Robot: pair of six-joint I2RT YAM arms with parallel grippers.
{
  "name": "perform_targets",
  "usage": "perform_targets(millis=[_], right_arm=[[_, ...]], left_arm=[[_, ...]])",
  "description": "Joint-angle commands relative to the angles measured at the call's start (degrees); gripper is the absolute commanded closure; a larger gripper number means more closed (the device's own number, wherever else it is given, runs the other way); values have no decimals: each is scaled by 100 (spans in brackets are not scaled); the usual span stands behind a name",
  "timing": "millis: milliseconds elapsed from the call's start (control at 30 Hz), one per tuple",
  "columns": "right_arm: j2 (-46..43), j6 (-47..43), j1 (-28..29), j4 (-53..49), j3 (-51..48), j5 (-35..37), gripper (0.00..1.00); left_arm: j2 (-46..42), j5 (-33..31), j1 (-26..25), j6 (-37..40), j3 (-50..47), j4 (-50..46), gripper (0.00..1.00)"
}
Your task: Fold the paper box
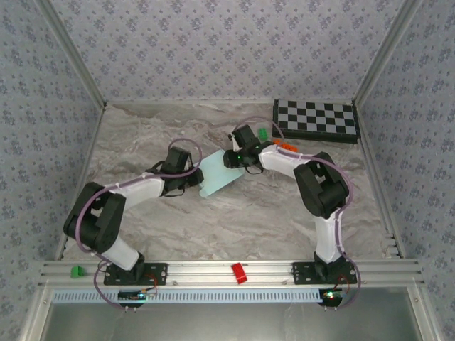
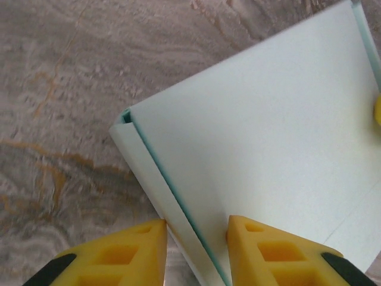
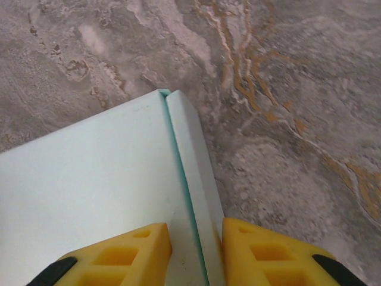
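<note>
The paper box [image 1: 219,175] is pale turquoise card, held between both arms over the middle of the marbled table. Its wide flat panel [image 2: 268,125] has a narrow side wall folded up along each of two edges. My left gripper [image 2: 196,229] is shut on the left side wall [image 2: 149,173], one yellow finger outside it and one on the panel. My right gripper [image 3: 196,232] is shut on the opposite side wall [image 3: 193,155] in the same way. From above, the left gripper [image 1: 197,174] and right gripper [image 1: 233,158] sit at the box's two ends.
A black-and-white checkerboard [image 1: 316,119] lies at the back right. A small green piece [image 1: 263,133] and an orange one [image 1: 284,145] sit just behind the right arm. A red clip [image 1: 239,273] and a green one [image 1: 75,271] rest on the near rail.
</note>
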Motion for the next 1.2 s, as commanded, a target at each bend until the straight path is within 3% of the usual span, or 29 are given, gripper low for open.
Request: perform_targets(millis=[0,333,667,1000,1167], right_arm=[[435,-359,204,-691,255,-197,69],[359,-590,183,-1088,868,-21,62],[-279,-500,-59,-996,601,-20,52],[-1609,52,-241,-329,-924,-6,49],[-2143,279,-254,-119,-1790,207,47]], left_arm=[[-194,-150,-233,-337,-355,-97,68],[-964,-352,-359,-251,-441,-580,56],[-1291,-1020,-235,833,251,-1536,39],[-177,747,646,2609,1100,-1161,22],[687,1537,861,2972,1561,-1063,21]])
